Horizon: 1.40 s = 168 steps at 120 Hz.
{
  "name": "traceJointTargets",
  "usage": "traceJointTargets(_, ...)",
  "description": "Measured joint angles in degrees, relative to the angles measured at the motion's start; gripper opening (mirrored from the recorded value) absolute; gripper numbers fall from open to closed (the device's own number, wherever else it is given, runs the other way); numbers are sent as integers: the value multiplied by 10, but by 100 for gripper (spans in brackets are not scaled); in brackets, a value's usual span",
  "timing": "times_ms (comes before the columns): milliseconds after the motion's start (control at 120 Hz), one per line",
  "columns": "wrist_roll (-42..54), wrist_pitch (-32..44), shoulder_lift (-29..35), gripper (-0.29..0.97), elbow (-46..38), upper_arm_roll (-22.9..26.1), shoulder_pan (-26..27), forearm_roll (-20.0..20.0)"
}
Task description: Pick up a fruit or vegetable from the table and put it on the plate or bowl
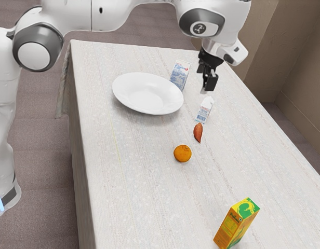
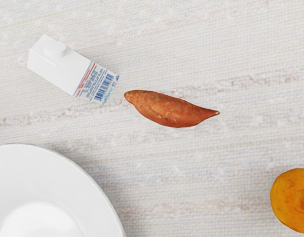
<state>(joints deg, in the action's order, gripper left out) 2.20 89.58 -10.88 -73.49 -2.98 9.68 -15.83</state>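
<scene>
End effector (image 1: 209, 86), grip state I cannot tell, hovers over the small white milk carton (image 1: 204, 110); the tapered orange-brown sweet potato (image 1: 198, 132) lies just beyond, so descending here could strike the carton instead.

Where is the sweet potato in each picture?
Exterior view: the sweet potato lies mid-table, between the small carton and the orange.
Wrist view: the sweet potato lies between the small carton and the orange.
Shared landmark: the small carton standing by one tip of the sweet potato.
</scene>
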Motion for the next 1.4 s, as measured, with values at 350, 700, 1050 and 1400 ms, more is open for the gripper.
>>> traceJointTargets(350,0,2,-8,68,-14,2,16,21)
traceJointTargets(700,-47,100,104,68,-274,-3,64,118)
traceJointTargets(1050,-66,192,87,68,-315,-1,40,169)
traceJointTargets(1400,-53,207,28,68,-295,24,-23,189)
